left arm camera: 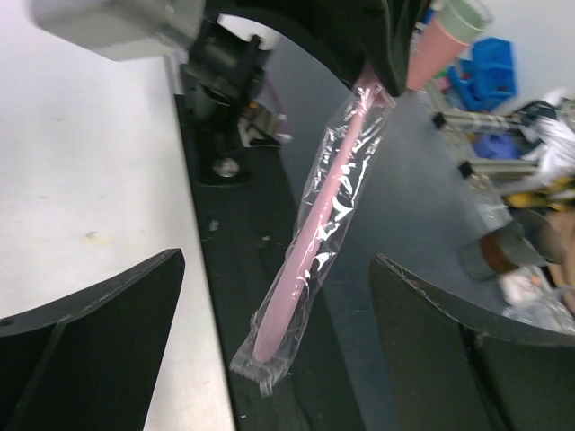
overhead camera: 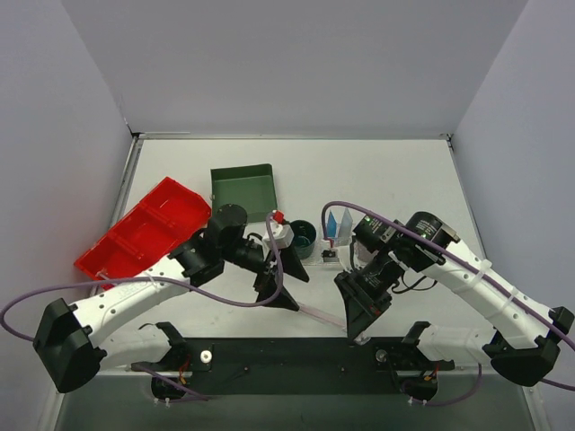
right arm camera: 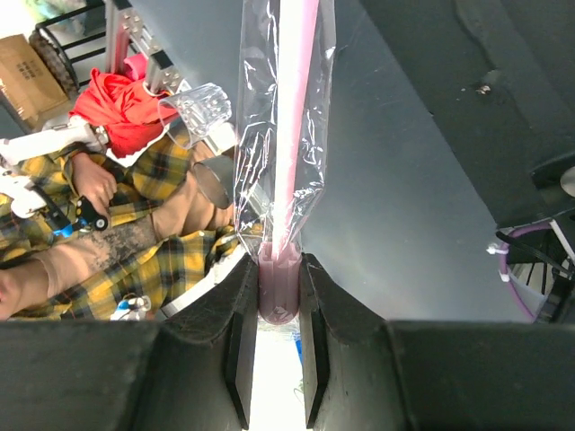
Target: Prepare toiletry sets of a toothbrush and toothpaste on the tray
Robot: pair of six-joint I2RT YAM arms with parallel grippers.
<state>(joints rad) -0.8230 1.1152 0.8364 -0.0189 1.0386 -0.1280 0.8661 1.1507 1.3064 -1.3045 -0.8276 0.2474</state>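
My right gripper [overhead camera: 358, 321] is shut on the head end of a pink toothbrush [right arm camera: 292, 117] in a clear wrapper, held over the dark strip at the table's near edge; its fingers [right arm camera: 241, 296] pinch the head. The toothbrush [overhead camera: 323, 317] reaches left toward my left gripper [overhead camera: 286, 287]. That gripper [left arm camera: 274, 359] is open, and the wrapped tip [left arm camera: 269, 346] hangs between its fingers without touching them. Two light-blue toothpaste tubes [overhead camera: 340, 224] stand upright behind the right arm. I cannot make out the clear tray.
A dark green square box [overhead camera: 243, 190] sits at the back centre and a red two-compartment bin [overhead camera: 144, 229] at the left. A dark green cup [overhead camera: 303, 238] stands by the left wrist.
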